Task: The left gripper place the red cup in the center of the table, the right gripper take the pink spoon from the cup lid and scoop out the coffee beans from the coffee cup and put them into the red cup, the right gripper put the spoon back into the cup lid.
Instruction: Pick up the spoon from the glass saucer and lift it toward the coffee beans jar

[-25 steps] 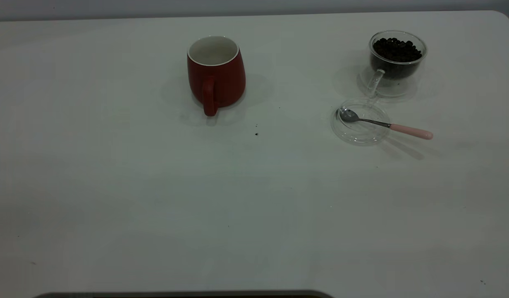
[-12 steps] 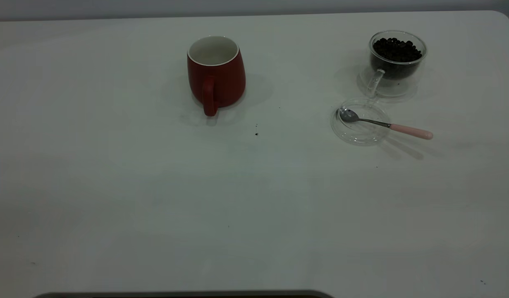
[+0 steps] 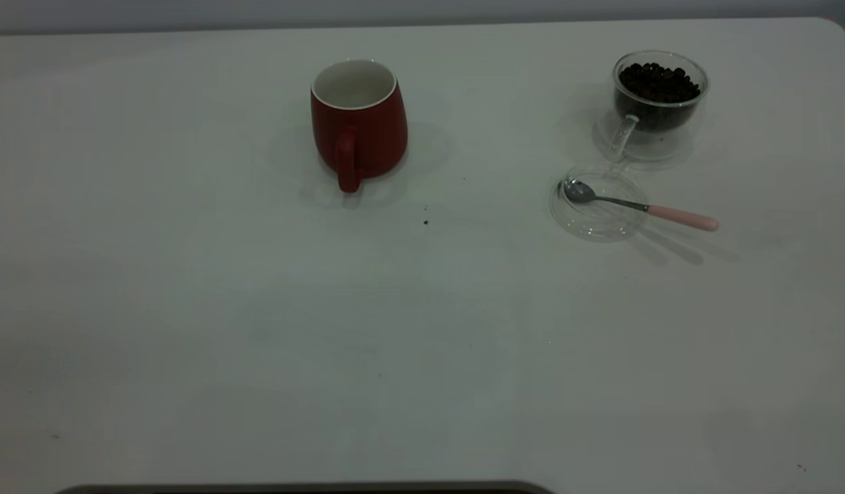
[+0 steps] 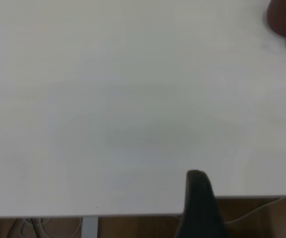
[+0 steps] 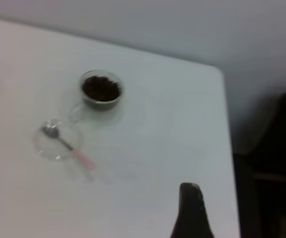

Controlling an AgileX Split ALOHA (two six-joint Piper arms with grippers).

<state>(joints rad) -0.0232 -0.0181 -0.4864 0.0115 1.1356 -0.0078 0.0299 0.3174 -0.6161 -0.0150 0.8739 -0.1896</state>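
On the left, the left gripper (image 4: 198,198) shows only as one dark finger over the near edge of the table (image 3: 189,329); whether its fingers are spread or closed cannot be told. The red cup (image 3: 358,123) stands upright far off it, left of centre toward the far edge, handle turned to the near side. That cup probably does not go first, and the left arm is likely the nearer one. Farther right the pink spoon (image 3: 638,206) lies with its bowl in the cup lid (image 3: 596,206), handle pointing right and slightly near. Behind it stands the coffee cup (image 3: 659,103) full of coffee beans (image 3: 659,82). The right gripper (image 5: 191,208) hangs well back; its fingers cannot be judged either.
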